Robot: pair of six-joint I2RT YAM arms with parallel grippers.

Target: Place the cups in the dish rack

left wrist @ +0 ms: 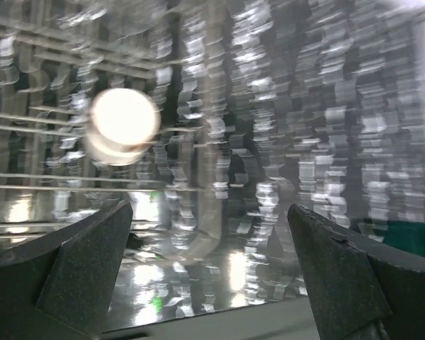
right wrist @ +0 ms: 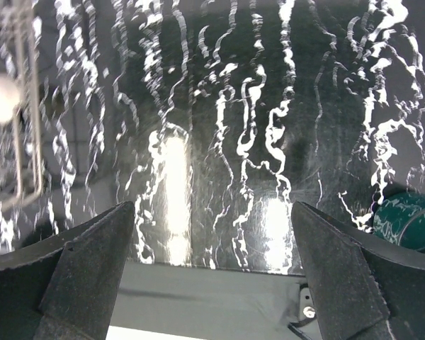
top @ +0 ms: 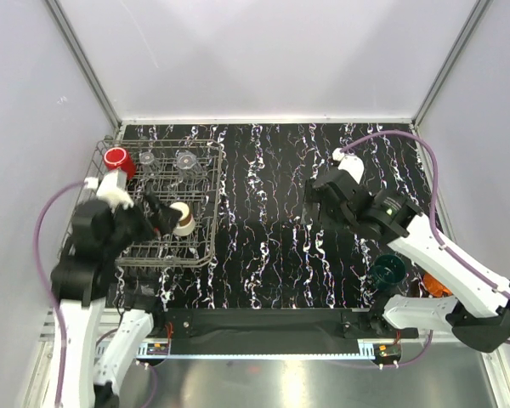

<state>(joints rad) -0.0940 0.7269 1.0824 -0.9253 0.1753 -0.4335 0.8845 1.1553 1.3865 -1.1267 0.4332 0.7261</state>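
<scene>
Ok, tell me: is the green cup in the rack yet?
No, the green cup sits on the table, far right of the dish rack.

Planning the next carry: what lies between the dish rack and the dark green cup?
Only bare tabletop, from dish rack to dark green cup, top view.

A black tabletop (top: pixel 272 212) veined with white is enclosed by pale walls (top: pixel 263 59); aluminium rails (top: pixel 85 64) are seen at the rear corners.

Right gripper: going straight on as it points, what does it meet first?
The right gripper would likely meet the table first; green cup lies off right, rack off left.
</scene>
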